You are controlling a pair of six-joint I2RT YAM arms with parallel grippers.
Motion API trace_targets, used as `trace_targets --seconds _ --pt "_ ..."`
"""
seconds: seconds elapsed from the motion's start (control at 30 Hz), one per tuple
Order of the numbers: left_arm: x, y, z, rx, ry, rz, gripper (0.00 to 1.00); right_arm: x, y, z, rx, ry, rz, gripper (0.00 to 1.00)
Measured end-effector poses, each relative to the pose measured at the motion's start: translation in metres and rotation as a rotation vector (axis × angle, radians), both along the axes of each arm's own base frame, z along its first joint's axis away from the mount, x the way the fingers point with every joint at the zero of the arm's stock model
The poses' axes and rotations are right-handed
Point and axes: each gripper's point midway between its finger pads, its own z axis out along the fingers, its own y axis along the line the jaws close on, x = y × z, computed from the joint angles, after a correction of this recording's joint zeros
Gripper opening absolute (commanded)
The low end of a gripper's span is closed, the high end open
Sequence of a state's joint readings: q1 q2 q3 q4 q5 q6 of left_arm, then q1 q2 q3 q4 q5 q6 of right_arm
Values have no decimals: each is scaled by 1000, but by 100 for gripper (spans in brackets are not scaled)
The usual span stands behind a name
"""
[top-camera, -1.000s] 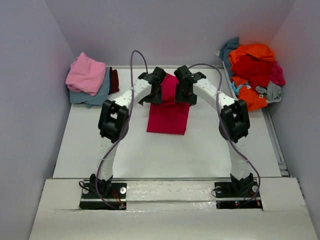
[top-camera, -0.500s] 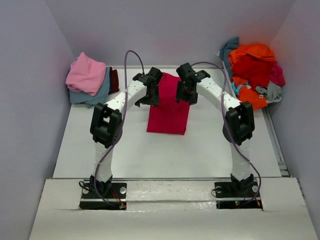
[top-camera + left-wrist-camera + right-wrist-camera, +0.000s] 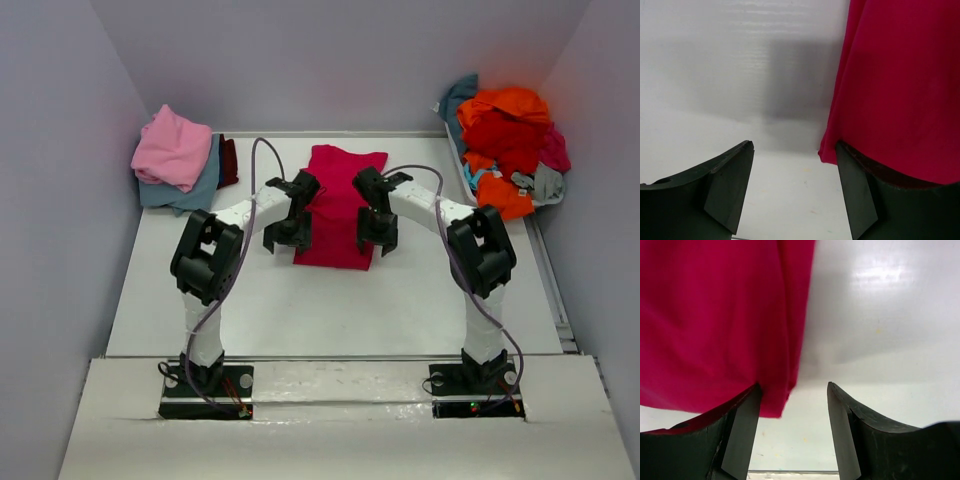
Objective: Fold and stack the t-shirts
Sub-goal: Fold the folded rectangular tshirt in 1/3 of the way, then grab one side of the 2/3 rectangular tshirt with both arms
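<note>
At the far left corner of the counter sits a folded stack: a pink tee on top, then dusty blue, with a sliver of maroon at its right side.

The left hand is low at the near left corner of the magenta-red t-shirt. In its wrist view the left hand is spread wide and grips nothing. The shirt's left edge runs down to the right finger, its corner just at that fingertip, and bare counter shows between the fingers.

The shirt lies mid-counter as a long narrow strip running away from the arms, slightly wider at the far end.

The right hand is at the near right corner. The right hand is also spread apart and holds nothing. The shirt's corner hangs beside its left finger.

At the far right a heap of loose t-shirts shows orange, red, teal and grey.
</note>
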State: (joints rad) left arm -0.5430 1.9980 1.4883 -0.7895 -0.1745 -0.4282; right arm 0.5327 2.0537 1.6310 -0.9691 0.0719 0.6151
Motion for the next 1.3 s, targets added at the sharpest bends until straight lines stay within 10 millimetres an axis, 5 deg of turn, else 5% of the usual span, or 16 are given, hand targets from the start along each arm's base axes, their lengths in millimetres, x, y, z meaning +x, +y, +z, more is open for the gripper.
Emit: trace_targets --seconds 0.23,0.77,1.3 --pt "-10 -7 14 -70 -29 -16 78 -44 -10 -5 23 64 -10 60" --pt "0 -37 -4 -180 -4 -50 78 -46 16 -6 126 65 -2 60" --pt "-5 -48 -14 -247 15 -77 73 -48 19 -21 144 67 -6 59"
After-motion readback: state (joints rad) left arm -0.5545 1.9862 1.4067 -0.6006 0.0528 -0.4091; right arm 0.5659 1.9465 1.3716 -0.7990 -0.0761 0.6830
